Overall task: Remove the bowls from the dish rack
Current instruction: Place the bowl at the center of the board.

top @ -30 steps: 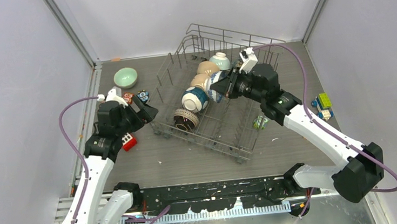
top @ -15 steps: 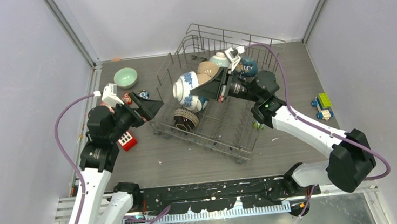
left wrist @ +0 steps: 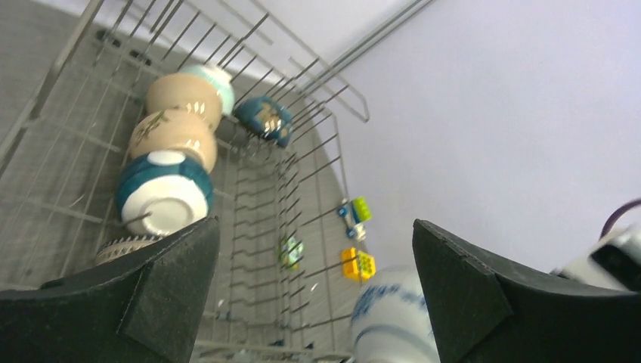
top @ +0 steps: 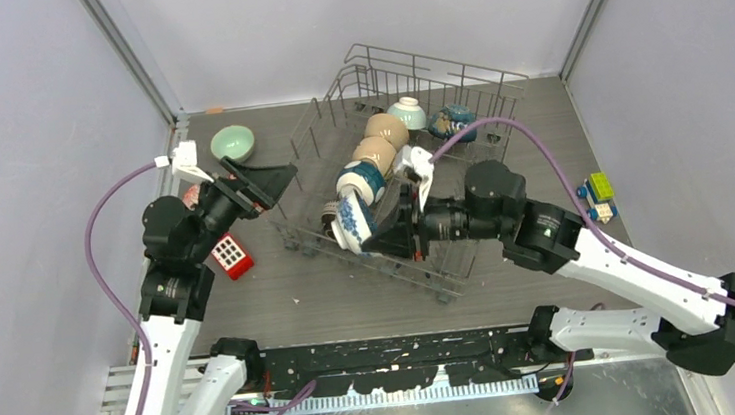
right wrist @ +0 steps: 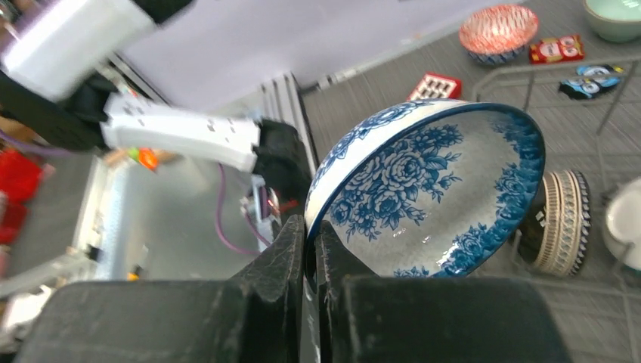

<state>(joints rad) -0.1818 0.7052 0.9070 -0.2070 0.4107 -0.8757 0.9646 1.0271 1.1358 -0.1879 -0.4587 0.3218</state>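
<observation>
The right gripper pinches the rim of the blue-and-white flowered ceramic bowl, with both fingers pressed on the thin edge. This bowl hangs on its side over the near left part of the large grey wire dish rack (whether it touches the wires, I cannot tell). The left gripper is spread wide with nothing between, hovering at the rack's left side. Inside the rack stand a teal-and-white bowl, a tan bowl and a dark blue bowl.
</observation>
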